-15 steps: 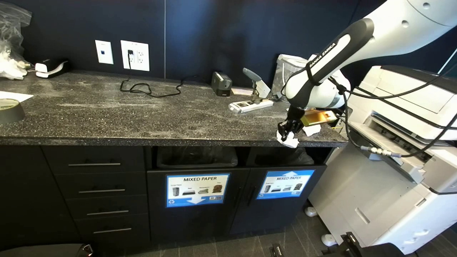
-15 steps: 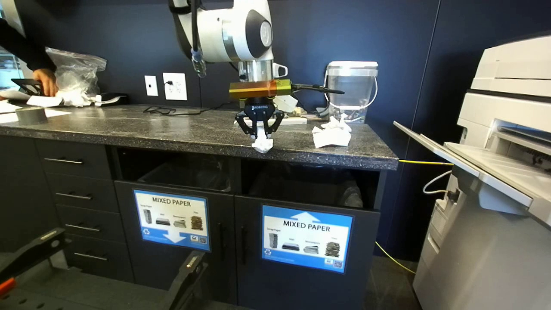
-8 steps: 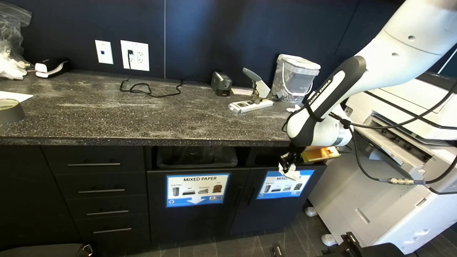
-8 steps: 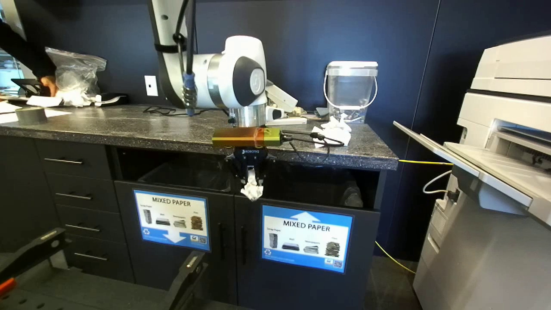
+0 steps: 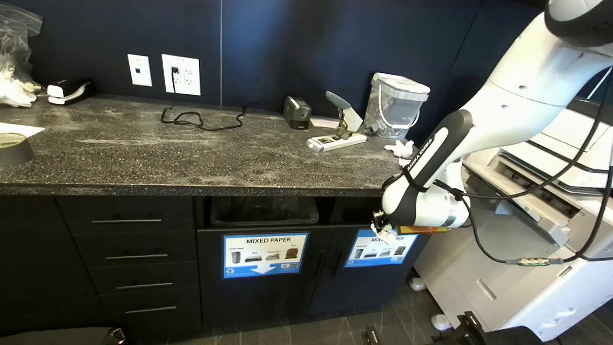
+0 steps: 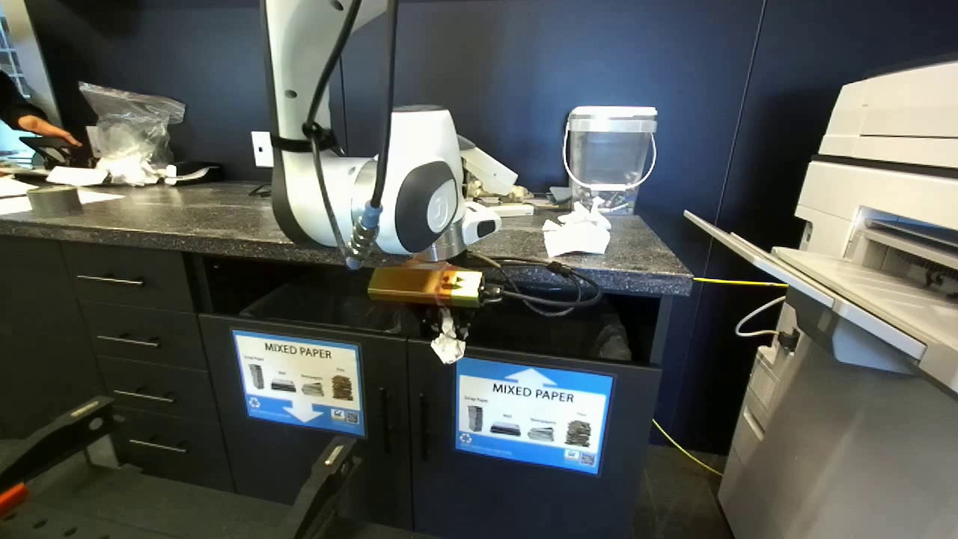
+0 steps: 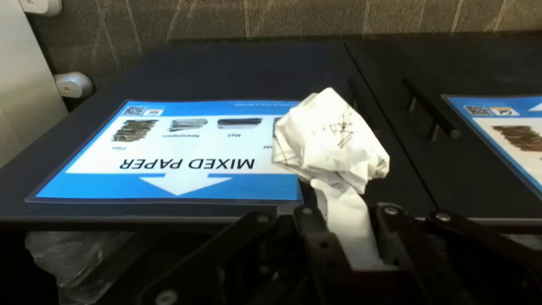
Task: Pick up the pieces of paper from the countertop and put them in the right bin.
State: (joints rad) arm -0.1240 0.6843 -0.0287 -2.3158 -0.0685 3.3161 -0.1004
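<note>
Fingers: clamped on narrow end of scrap | Scrap: crumpled, below edge of worktop, in front of right bin | Other paper: on worktop, near tub | Sign: partly behind scrap, wrist view

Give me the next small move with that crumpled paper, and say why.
Probably raise the gripper slightly: it grips the crumpled paper, and in both exterior views the paper's lower end appears in front of the door, below the opening of the right bin, so moving straight inward might catch the door's top edge.
</note>
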